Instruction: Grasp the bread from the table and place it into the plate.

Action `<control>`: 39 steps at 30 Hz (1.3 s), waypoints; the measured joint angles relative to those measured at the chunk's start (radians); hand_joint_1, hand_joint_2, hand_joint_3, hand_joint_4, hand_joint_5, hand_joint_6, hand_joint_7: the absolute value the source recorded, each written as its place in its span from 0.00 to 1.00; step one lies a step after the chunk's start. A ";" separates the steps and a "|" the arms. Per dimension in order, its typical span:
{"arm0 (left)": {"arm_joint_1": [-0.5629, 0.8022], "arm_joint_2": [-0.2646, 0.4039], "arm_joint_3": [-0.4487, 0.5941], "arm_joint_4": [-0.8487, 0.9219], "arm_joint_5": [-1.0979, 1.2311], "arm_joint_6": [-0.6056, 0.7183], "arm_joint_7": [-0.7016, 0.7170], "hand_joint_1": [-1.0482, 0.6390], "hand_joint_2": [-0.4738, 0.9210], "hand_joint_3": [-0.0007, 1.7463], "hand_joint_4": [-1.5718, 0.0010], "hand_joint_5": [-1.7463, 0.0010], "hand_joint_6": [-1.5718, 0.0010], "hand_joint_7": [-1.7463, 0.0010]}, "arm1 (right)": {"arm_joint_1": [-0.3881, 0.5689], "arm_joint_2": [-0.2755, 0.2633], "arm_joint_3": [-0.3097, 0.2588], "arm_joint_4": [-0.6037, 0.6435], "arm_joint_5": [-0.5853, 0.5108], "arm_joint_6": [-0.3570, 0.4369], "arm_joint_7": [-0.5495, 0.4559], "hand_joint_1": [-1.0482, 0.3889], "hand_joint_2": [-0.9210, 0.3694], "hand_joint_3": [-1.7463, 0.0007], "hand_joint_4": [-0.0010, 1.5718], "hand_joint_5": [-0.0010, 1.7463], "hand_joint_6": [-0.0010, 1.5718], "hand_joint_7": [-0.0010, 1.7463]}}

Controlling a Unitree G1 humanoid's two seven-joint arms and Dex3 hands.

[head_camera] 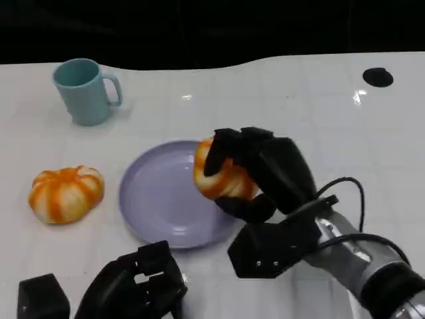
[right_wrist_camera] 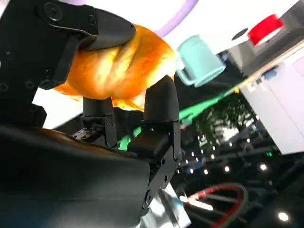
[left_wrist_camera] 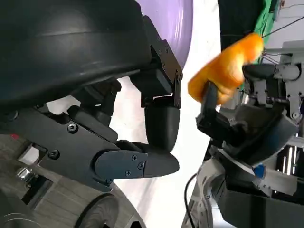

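Head view: the bread [head_camera: 222,176], an orange-and-white striped roll, is gripped by the right hand [head_camera: 255,169], whose black fingers are wrapped over its top and side while another finger is curled under it. The bread is held over the right-hand edge of the lilac plate [head_camera: 159,199]; whether it touches the plate surface cannot be told. The plate is set on the white table [head_camera: 299,113], roughly in the middle. A second striped roll [head_camera: 65,193] is seen lying on the table to the left of the plate, apart from it. A teal mug [head_camera: 85,90] is placed upright further back on the left, its handle turned to the right. A small black round mark [head_camera: 378,77] is seen at the far right of the table.

The left hand [head_camera: 136,286] is seen low at the near edge, below the plate; nothing is held in it, and its fingers are bent inward.

In the right wrist view, the bread [right_wrist_camera: 118,69] is shown clamped between the fingers [right_wrist_camera: 159,102], with the mug [right_wrist_camera: 199,61] and the plate rim [right_wrist_camera: 183,16] behind it.

In the left wrist view, the left hand [left_wrist_camera: 152,128] is shown with nothing between its fingers, and the bread [left_wrist_camera: 225,69] is seen beyond it in the other hand [left_wrist_camera: 247,123].
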 measured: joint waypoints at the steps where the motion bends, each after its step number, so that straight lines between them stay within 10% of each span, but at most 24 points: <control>1: 0.000 0.000 0.000 0.000 0.000 0.000 0.000 0.27 0.86 0.33 0.51 0.00 0.52 0.19 | -0.004 0.010 0.000 0.006 0.001 0.000 0.001 0.70 0.56 0.13 0.65 1.00 0.50 1.00; 8: 0.002 0.001 -0.001 -0.003 0.000 0.000 0.000 0.27 0.85 0.33 0.51 0.00 0.52 0.19 | -0.030 0.058 0.000 0.047 0.007 -0.002 0.005 0.69 0.54 0.17 0.61 1.00 0.48 0.98; 11: 0.003 0.001 -0.002 -0.006 0.000 0.000 0.000 0.27 0.85 0.33 0.51 0.00 0.52 0.19 | -0.030 0.065 0.003 0.050 0.006 0.003 0.005 0.68 0.50 0.22 0.56 0.98 0.52 0.78; 16: 0.006 0.001 -0.007 -0.013 0.002 0.000 0.000 0.27 0.85 0.34 0.51 0.00 0.53 0.18 | -0.030 0.065 0.006 0.046 0.004 0.022 0.045 0.55 0.34 0.49 0.30 0.54 0.41 0.23; 20: 0.007 0.001 -0.009 -0.019 0.002 0.000 0.000 0.27 0.85 0.35 0.51 0.00 0.53 0.17 | -0.029 0.050 0.009 0.015 0.009 0.051 0.159 0.46 0.11 0.77 0.13 0.33 0.30 0.05; 23: 0.007 0.001 -0.009 -0.019 0.002 0.000 0.000 0.27 0.85 0.35 0.51 0.00 0.53 0.17 | -0.026 0.037 0.009 -0.026 0.021 0.069 0.236 0.38 0.01 0.89 0.03 0.32 0.23 0.01; 39: 0.009 0.001 -0.009 -0.019 0.001 -0.001 0.000 0.27 0.84 0.35 0.50 0.00 0.52 0.17 | 0.077 -0.044 0.001 -0.270 0.065 0.143 0.444 0.32 0.00 0.88 0.03 0.28 0.20 0.01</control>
